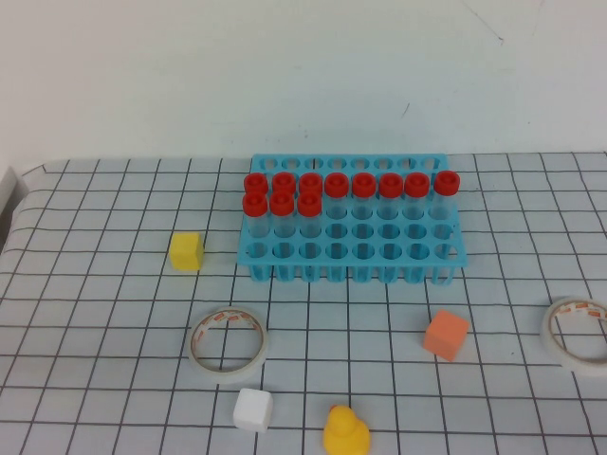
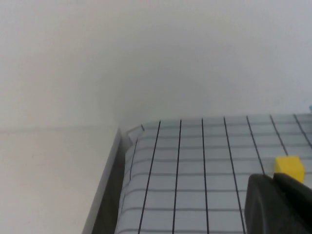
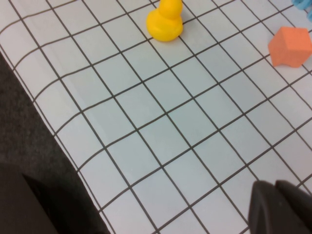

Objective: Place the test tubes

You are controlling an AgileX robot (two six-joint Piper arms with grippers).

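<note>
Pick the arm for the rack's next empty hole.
Probably right: right claw, at the front edge, faces duck, orange cube and rack; left claw faces the table's far-left corner, past the yellow cube.

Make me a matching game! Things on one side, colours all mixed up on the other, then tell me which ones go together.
Things:
1. rack
2. tube caps
3. cube beside the duck
4. block in front of the rack

Colours:
A. orange
B. blue
C. white
D. red

Pairs: 1-B, 2-D, 3-C, 4-A

The left gripper, shut, faces the far left corner of the table. The right gripper, shut, hangs near the table's edge, short of the duck.
</note>
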